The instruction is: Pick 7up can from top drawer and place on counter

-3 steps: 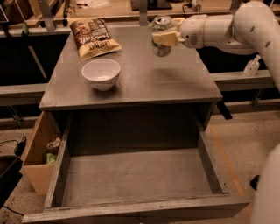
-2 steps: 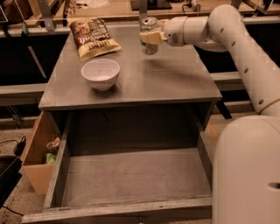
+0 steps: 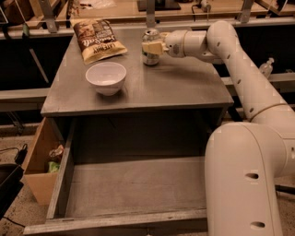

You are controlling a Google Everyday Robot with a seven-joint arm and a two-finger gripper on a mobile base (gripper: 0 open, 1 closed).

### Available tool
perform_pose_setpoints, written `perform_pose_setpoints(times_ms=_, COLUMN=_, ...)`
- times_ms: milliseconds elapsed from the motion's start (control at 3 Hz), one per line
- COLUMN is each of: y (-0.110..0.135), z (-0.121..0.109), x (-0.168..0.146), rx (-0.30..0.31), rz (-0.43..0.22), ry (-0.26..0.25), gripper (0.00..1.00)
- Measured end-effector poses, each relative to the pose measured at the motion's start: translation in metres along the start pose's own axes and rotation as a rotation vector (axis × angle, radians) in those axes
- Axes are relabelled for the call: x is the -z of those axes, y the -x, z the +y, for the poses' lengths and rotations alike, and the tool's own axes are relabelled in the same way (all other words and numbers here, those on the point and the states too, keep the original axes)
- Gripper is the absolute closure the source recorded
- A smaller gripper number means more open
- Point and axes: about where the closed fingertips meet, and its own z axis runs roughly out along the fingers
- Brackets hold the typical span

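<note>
The 7up can point(image 3: 150, 58) stands upright at the back of the counter point(image 3: 184, 85), its base on or just above the grey top. My gripper point(image 3: 151, 47) reaches in from the right and is shut on the can, its pale fingers point(image 3: 153, 47) wrapped around the can's middle. The silver lid shows above the fingers. The top drawer point(image 3: 115, 222) is pulled open below the counter, and its grey floor holds nothing.
A white bowl point(image 3: 106, 77) stands left of centre on the counter. A brown-yellow snack bag point(image 3: 96, 39) lies at the back left. A small tan crate point(image 3: 39, 161) with scraps sits on the floor left of the drawer. A pale workbench point(image 3: 184, 8) runs behind.
My gripper has carried the can leftward and down, from above the counter's back right to a spot near the back centre at counter height.
</note>
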Motion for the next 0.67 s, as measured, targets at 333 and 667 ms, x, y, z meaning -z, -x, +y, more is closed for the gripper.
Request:
perform_pose_setpoints(times_ms=333, y=-0.0036, z=-0.0009, x=-0.0029, rx=-0.009, rz=0.001, ry=0.003, gripper=0.84)
perform_pose_setpoints(times_ms=667, y=-0.0017, z=-0.0009, x=-0.0026, rx=-0.009, rz=0.001, ry=0.004, gripper=0.61)
